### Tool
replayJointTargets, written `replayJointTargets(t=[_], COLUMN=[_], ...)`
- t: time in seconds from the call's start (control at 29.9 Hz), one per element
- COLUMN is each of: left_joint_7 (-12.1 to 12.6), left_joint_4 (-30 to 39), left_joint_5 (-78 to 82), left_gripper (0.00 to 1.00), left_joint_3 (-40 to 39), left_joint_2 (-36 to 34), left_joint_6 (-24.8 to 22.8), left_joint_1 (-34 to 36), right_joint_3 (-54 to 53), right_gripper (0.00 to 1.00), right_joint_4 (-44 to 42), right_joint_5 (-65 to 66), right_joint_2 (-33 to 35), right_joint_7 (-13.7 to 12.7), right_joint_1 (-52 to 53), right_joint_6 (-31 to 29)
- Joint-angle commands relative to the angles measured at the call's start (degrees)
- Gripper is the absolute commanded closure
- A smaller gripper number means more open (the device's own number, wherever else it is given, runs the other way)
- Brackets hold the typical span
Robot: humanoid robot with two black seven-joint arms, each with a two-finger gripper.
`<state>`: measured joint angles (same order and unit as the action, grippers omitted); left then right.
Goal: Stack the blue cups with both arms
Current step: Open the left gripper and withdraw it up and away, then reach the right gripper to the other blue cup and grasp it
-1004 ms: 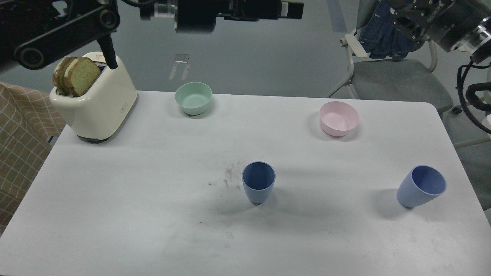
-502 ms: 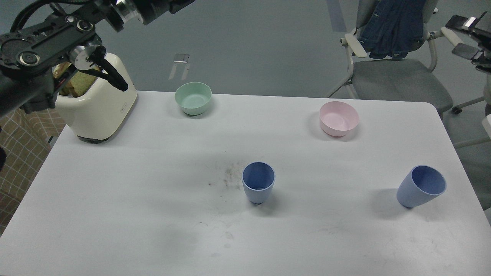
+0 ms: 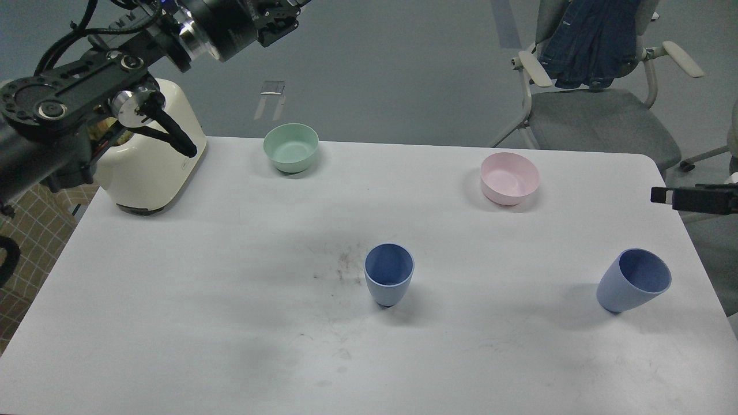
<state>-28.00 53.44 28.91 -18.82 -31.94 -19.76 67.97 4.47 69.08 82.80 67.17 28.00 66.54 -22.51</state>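
The right gripper (image 3: 663,195) has just dropped in at the table's (image 3: 173,323) right edge, its state unclear; the left gripper (image 3: 282,14) has stayed up high. Both cups, middle (image 3: 389,280) and front-right (image 3: 633,280), stand untouched.

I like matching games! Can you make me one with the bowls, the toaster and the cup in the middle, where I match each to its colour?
Things:
1. bowl next to the toaster
2. bowl near the chair
3. toaster
4. middle cup

Colours:
A. blue
B. cream
C. pink
D. mint green

Pairs: 1-D, 2-C, 3-B, 4-A
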Motion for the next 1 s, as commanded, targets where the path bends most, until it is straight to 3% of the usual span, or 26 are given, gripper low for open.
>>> replayJointTargets(t=[0.0, 0.3, 0.4, 0.5, 0.97], left_joint_7=[0.0, 0.0, 0.0, 0.0, 0.0], left_joint_4=[0.0, 0.0, -0.1, -0.1, -0.1], left_joint_5=[0.0, 0.4, 0.8, 0.8, 0.8], left_gripper=[0.02, 0.02, 0.02, 0.02, 0.02], left_joint_3=[0.0, 0.0, 0.1, 0.1, 0.0], left_joint_2=[0.9, 2.8, 3.8, 4.2, 4.4], left_joint_6=[0.1, 0.1, 0.3, 0.3, 0.2], left_joint_1=[-0.1, -0.6, -1.7, -2.0, -2.1], right_joint_3=[0.9, 2.0, 2.3, 2.0, 1.8], right_gripper=[0.00, 0.03, 0.03, 0.03, 0.03], right_joint_4=[-0.3, -0.1, -0.3, -0.5, -0.8], right_joint_5=[3.6, 8.3, 7.8, 7.8, 0.8], right_joint_2=[-0.1, 3.4, 3.5, 3.1, -1.6], right_joint_7=[0.0, 0.0, 0.0, 0.0, 0.0], right_joint_1=[-1.1, -3.4, -6.1, -9.0, -11.8], right_joint_6=[0.0, 1.4, 9.9, 13.8, 14.4])
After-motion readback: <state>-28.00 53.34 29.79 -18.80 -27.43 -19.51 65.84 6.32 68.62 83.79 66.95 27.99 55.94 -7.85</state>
